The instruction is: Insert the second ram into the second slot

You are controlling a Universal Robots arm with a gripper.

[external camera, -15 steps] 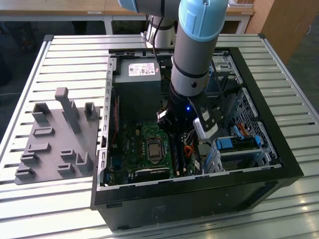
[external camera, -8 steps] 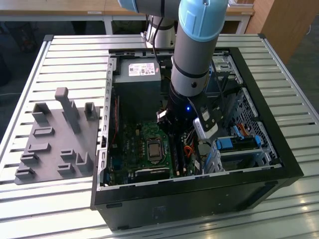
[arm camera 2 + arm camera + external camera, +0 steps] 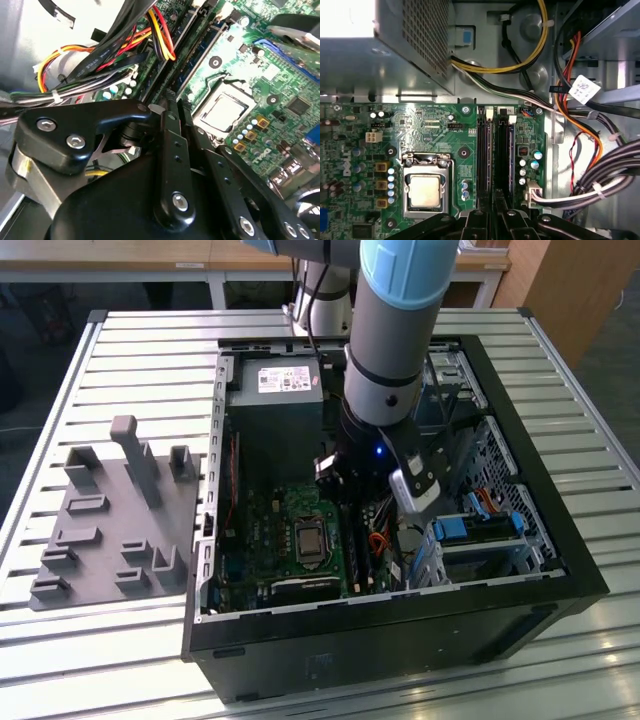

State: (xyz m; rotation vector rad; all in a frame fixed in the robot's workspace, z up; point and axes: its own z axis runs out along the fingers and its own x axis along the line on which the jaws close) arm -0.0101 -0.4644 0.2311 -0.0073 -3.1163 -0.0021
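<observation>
Gripper [image 3: 495,212] fingers, slightly apart, are at the second ram [image 3: 502,155] seated beside the CPU socket [image 3: 426,189] on the motherboard [image 3: 420,130].

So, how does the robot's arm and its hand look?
The arm is a thick grey tube with a light blue joint cap and a small blue light near the wrist. The hand is black, built of flat linkage bars joined by silver screws.

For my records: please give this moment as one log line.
gripper: over memory slots | second ram: in slot | case: open
</observation>
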